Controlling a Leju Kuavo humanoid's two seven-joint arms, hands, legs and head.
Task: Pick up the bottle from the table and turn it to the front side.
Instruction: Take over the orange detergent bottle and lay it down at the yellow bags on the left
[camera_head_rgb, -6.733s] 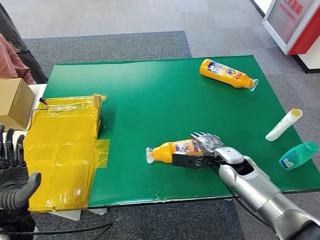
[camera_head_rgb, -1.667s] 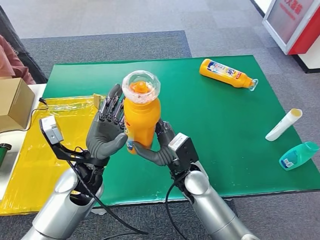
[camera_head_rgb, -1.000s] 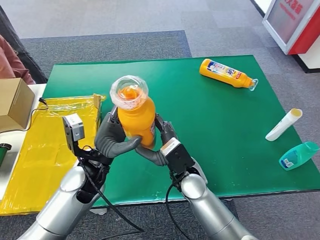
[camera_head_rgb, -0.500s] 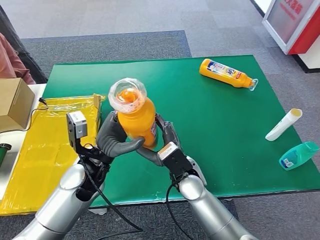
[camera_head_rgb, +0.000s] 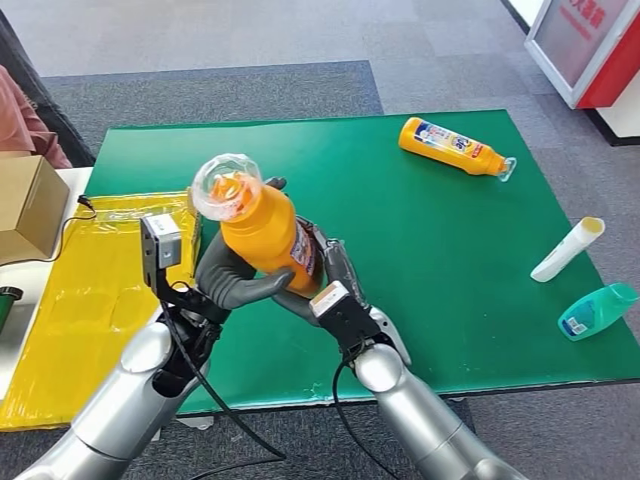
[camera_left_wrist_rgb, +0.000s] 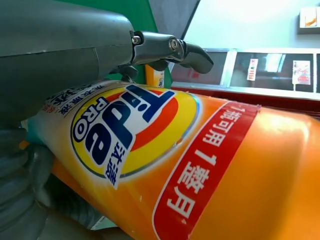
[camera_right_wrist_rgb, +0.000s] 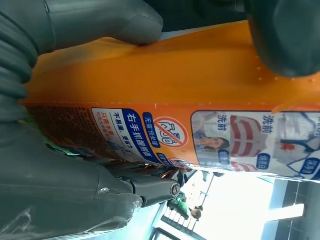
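Observation:
An orange detergent bottle (camera_head_rgb: 260, 228) with a clear cap (camera_head_rgb: 223, 188) is held in the air above the green mat (camera_head_rgb: 423, 260), tilted with its cap toward the left. My left hand (camera_head_rgb: 230, 278) grips its body from the left and below. My right hand (camera_head_rgb: 324, 285) grips its lower end from the right. The left wrist view shows the bottle's front label (camera_left_wrist_rgb: 128, 127) close up, with my left hand's fingers (camera_left_wrist_rgb: 166, 47) around it. The right wrist view shows the back label (camera_right_wrist_rgb: 211, 140) under my right hand's thumb (camera_right_wrist_rgb: 98, 22).
A second orange bottle (camera_head_rgb: 453, 147) lies at the mat's far right. A white tube (camera_head_rgb: 567, 249) and a teal bottle (camera_head_rgb: 598, 310) lie near the right edge. Yellow plastic sheeting (camera_head_rgb: 106, 300) covers the left side, with a cardboard box (camera_head_rgb: 29, 205) and a person's sleeve (camera_head_rgb: 23, 115) beyond.
The bottle went from lying on the mat under my right hand to being held up in both hands. Over the last second it has tilted, cap swinging to the left.

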